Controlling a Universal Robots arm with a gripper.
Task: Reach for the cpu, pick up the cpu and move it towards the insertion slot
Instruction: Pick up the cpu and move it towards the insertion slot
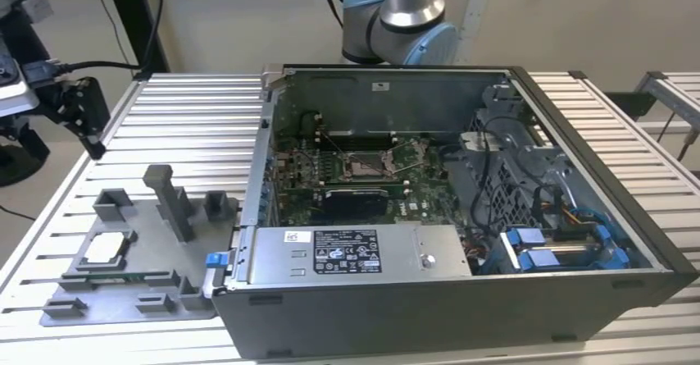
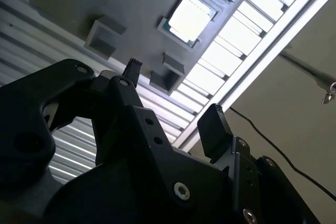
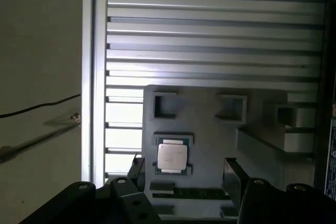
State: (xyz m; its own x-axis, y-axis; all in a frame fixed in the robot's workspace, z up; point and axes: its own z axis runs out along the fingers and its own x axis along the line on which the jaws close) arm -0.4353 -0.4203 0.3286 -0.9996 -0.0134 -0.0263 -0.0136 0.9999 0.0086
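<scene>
Cpu sits in the grey fixture; tool, spread wide and empty, hangs apart from it.

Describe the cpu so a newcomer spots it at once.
An open computer case sits on the slatted table; toward the exterior view's left lies a grey fixture plate. The cpu rests in a square nest near that plate's edge farthest from the case: the only pale silvery square, green-edged, among plain grey blocks.
</scene>
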